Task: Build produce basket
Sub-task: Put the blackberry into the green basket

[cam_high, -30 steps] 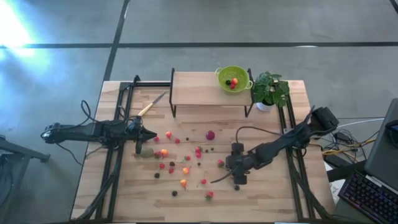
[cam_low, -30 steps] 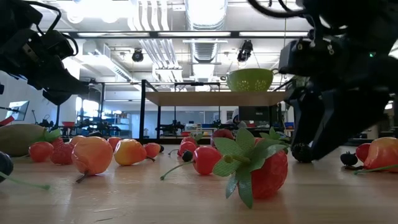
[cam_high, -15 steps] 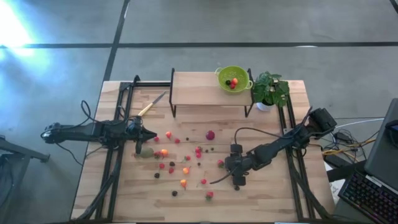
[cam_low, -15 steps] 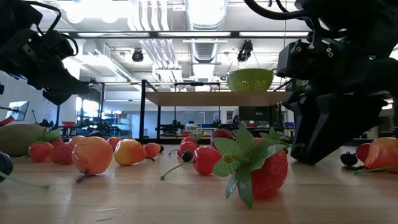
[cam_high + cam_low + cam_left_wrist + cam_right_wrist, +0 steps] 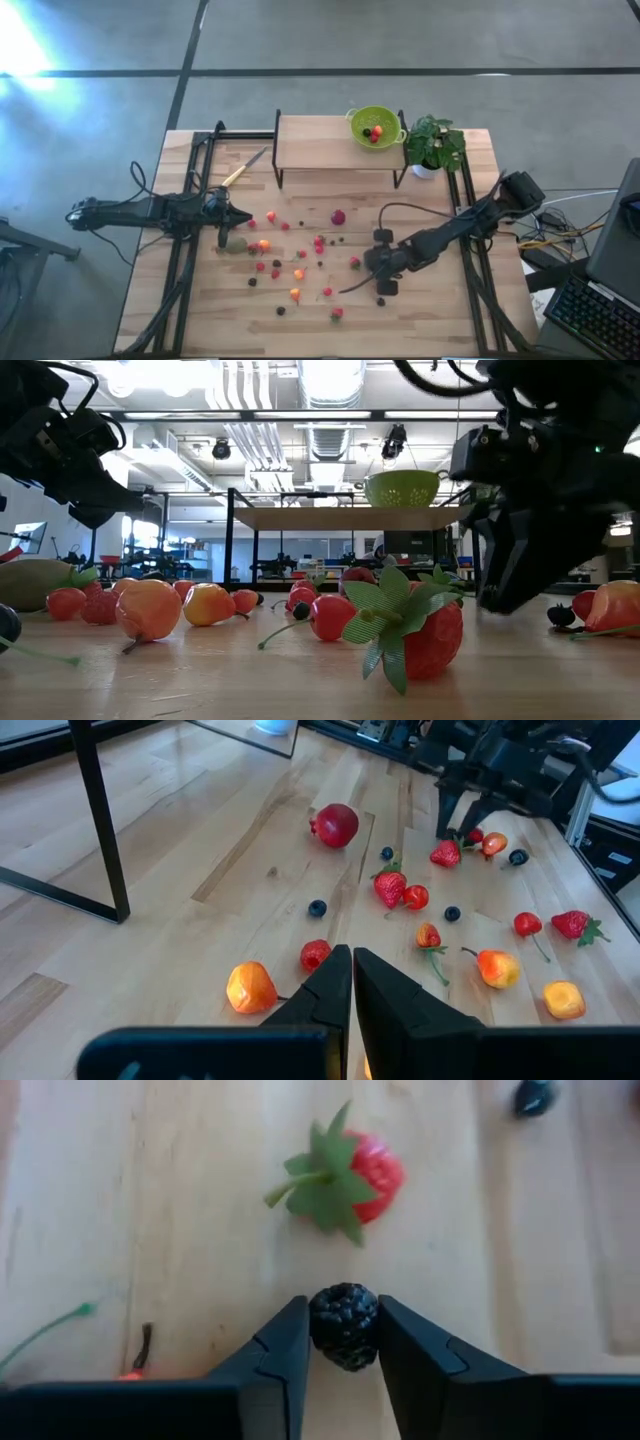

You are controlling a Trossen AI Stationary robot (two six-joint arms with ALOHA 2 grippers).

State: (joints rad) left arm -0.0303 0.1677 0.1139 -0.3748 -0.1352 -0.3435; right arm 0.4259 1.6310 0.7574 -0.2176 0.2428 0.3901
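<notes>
Black blackberry (image 5: 344,1325) sits clamped between both fingers (image 5: 275,1355) of the right gripper (image 5: 342,1342), the pads touching it on either side, low over the wooden table (image 5: 430,305) on the right part of the board. A strawberry (image 5: 345,1180) with a green leafy cap lies just beyond the held berry, apart from it, and another dark berry (image 5: 532,1095) lies further off. In the high view the right gripper (image 5: 383,283) stands near the table's front right, with a dark berry (image 5: 380,301) just beside it. The left gripper (image 5: 352,982) is clenched with nothing between its fingers, hovering over the left part of the table next to a brownish-green kiwi (image 5: 235,244). Loose produce is scattered across the middle: red and orange fruits (image 5: 296,273), and a dark red pomegranate (image 5: 335,824). The lime-green basket (image 5: 375,126) stands on a raised shelf (image 5: 310,140) at the back, holding a few pieces. A potted plant (image 5: 434,145) stands just right of the shelf, and a yellow-handled knife (image 5: 243,169) lies to the shelf's left.
</notes>
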